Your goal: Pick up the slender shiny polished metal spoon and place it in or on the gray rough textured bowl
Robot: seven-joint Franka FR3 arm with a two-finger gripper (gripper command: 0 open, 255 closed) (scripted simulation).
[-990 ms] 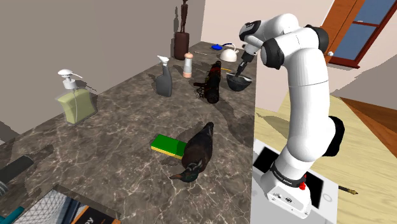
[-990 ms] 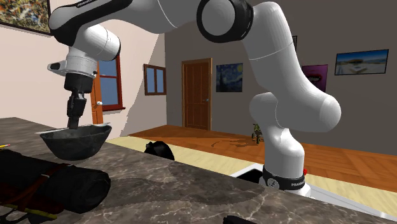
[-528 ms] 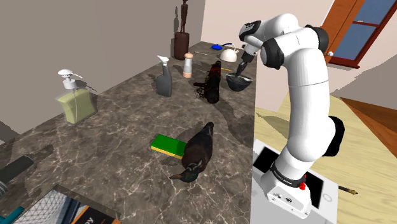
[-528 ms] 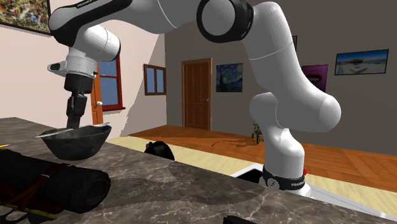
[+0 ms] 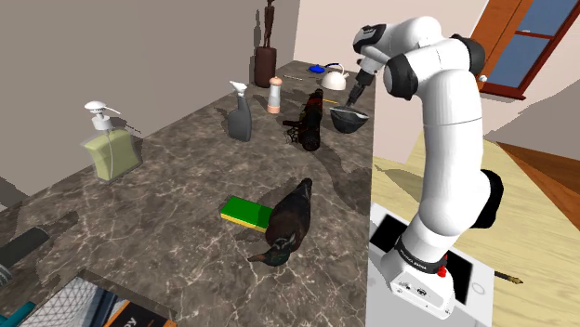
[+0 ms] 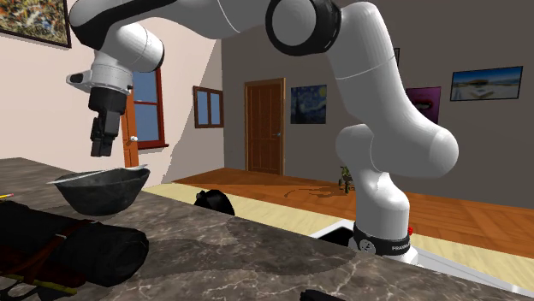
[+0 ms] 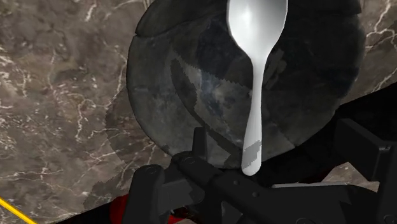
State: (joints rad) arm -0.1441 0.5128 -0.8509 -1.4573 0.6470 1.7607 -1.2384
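The dark grey bowl (image 5: 349, 119) stands near the counter's edge, a little right of the shoulder view's middle. A pale shiny spoon (image 7: 257, 76) lies in it, its handle reaching over the rim. In the second exterior view the spoon (image 6: 94, 176) shows as a thin line across the top of the bowl (image 6: 101, 191). My gripper (image 6: 102, 147) hangs open a short way above the bowl (image 7: 184, 83), touching nothing. From the shoulder view the gripper (image 5: 354, 96) sits just above the bowl's rim. In the wrist view the black fingers stand apart, either side of the handle's end.
A dark rolled bundle (image 5: 311, 125) lies right beside the bowl. Behind it is a white kettle (image 5: 333, 78); a shaker (image 5: 275, 96) and a grey spray bottle (image 5: 240, 116) stand to its left. A soap dispenser (image 5: 110, 149), green sponge (image 5: 246, 211) and dark bird figure (image 5: 286, 228) sit nearer.
The gripper went from shut on the spoon to open and rose from inside the bowl to above it. The spoon dropped and now lies across the bowl.
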